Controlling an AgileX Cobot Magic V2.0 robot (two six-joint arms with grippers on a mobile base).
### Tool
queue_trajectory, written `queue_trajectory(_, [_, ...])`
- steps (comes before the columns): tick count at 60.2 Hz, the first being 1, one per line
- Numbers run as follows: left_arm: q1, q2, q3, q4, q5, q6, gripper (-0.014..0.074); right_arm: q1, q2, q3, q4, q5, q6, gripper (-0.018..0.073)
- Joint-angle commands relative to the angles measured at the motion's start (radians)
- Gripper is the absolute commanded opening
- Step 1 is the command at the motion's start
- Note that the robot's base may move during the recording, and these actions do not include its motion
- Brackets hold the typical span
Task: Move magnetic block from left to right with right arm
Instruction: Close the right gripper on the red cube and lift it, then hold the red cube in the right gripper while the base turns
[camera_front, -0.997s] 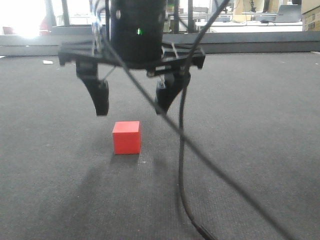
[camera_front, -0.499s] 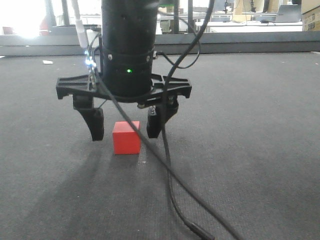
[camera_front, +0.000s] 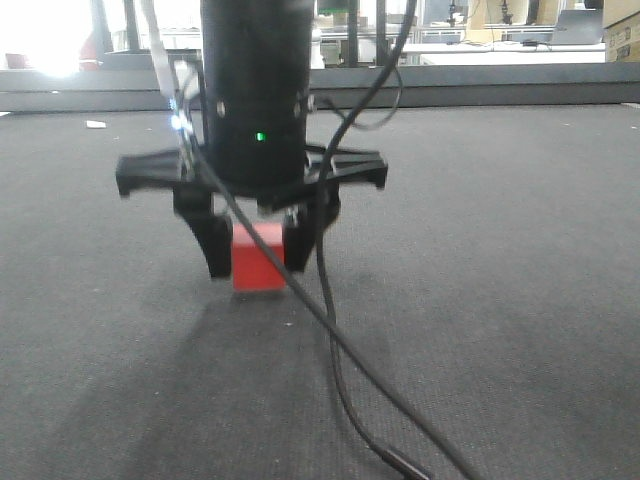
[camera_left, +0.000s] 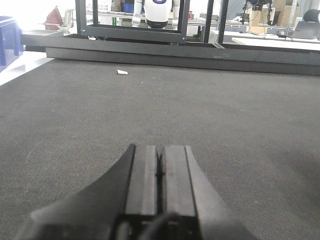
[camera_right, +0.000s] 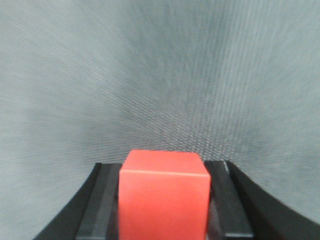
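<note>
The right black two-fingered gripper (camera_front: 258, 266) is clamping the small bright red cube-shaped magnetic block (camera_right: 164, 200) between its pads, one finger pressing each side. The block is sitting low, left of centre on the dark grey carpet (camera_front: 500, 300), though blur is hiding whether it is touching. The left black gripper (camera_left: 160, 172) is holding its fingers pressed together, gripping nothing.

A robotics lab — grey carpet (camera_left: 225, 110), black metal frame (camera_left: 130, 32), desks (camera_left: 270, 44) behind.
</note>
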Motion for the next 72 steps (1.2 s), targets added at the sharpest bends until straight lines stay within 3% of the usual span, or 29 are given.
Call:
queue_trajectory(1, [0.001, -0.014, 0.010, 0.000, -0.089, -0.004, -0.0116, -0.024, -0.111, -0.038, -0.027, -0.006, -0.045, 0.0130])
queue_trajectory(18, [0.001, -0.014, 0.010, 0.000, -0.089, -0.004, -0.0116, -0.154, -0.283, 0.046, -0.026, 0.015, -0.231, 0.0130])
queue_trajectory(40, [0.001, -0.014, 0.010, 0.000, -0.089, -0.004, -0.0116, -0.449, -0.595, 0.382, 0.053, -0.070, -0.469, 0.0130])
queue_trajectory(51, [0.001, -0.014, 0.010, 0.000, -0.089, -0.004, -0.0116, -0.557, -0.764, 0.566, 0.073, -0.135, -0.554, 0.0130])
queue_trajectory(72, [0.001, -0.014, 0.010, 0.000, -0.089, -0.004, -0.0116, -0.595, -1.130, 0.876, 0.077, -0.270, -0.592, 0.0130])
